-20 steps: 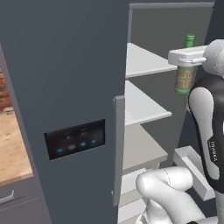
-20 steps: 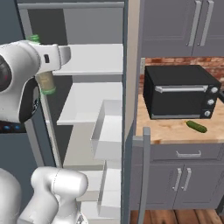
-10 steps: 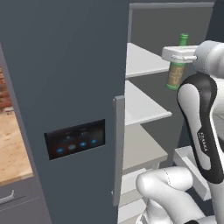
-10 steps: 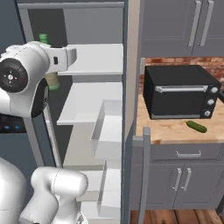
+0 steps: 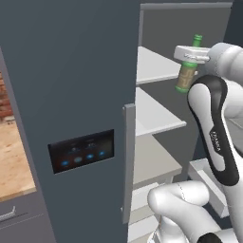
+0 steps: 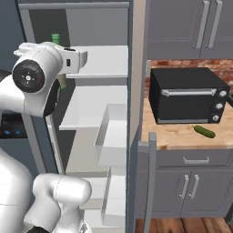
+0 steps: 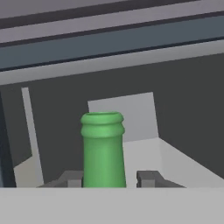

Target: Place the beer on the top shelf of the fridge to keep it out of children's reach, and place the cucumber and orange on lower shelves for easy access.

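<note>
Gripping the beer by its neck, the gripper holds the green bottle upright at the open front of the fridge, level with the top shelf. The jaws are closed narrow on the glass, and in the hand view the bottle's ringed mouth rises between the two dark fingertips, with the fridge's dim inside and a pale shelf beyond it. From the left side the bottle's olive-brown label hangs just past the front edge of that top shelf, and I cannot tell whether the base is touching anything. From the right side the green cap pokes up behind the arm's big white joint, which hides most of the rest of the bottle. Below the top shelf sit the lower shelves, pale grey slabs stacked one under another, and the fridge door stands open with its dark touch panel and its grey bar handle. Off to the right, the cucumber lies on the wooden counter just in front of the black oven, well apart from the fridge.
</note>
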{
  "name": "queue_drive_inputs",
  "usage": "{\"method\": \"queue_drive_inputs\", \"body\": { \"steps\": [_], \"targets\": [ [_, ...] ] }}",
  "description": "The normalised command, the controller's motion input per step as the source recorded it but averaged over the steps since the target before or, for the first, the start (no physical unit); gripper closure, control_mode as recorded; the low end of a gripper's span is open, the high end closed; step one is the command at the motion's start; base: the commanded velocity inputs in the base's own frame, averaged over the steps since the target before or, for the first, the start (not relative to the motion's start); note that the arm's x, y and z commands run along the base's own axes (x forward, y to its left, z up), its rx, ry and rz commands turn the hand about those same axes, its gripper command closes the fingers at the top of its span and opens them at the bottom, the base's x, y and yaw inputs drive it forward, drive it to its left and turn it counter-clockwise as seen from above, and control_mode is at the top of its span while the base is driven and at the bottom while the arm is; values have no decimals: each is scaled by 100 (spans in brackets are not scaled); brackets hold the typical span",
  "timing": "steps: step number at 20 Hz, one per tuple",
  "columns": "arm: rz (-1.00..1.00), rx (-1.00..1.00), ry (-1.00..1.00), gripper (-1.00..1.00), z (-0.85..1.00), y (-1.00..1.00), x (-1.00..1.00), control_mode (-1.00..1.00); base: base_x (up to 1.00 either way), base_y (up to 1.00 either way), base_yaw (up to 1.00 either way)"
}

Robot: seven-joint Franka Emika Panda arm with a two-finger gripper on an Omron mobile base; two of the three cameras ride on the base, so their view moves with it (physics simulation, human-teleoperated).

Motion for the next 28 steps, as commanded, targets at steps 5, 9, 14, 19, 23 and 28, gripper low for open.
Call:
{"method": "queue_drive_inputs", "body": {
  "steps": [5, 9, 14, 19, 23, 28],
  "targets": [
    [0, 1, 0, 100, 0, -7, 27, -100, 0, 0, 0],
    [0, 0, 0, 100, 1, -7, 30, -100, 0, 0, 0],
    [0, 0, 0, 100, 1, -13, 27, -100, 0, 0, 0],
    [0, 0, 0, 100, 3, -8, 29, -100, 0, 0, 0],
    [0, 0, 0, 100, 4, -2, 32, -100, 0, 0, 0],
    [0, 0, 0, 100, 0, 0, 35, -100, 0, 0, 0]
  ]
}}
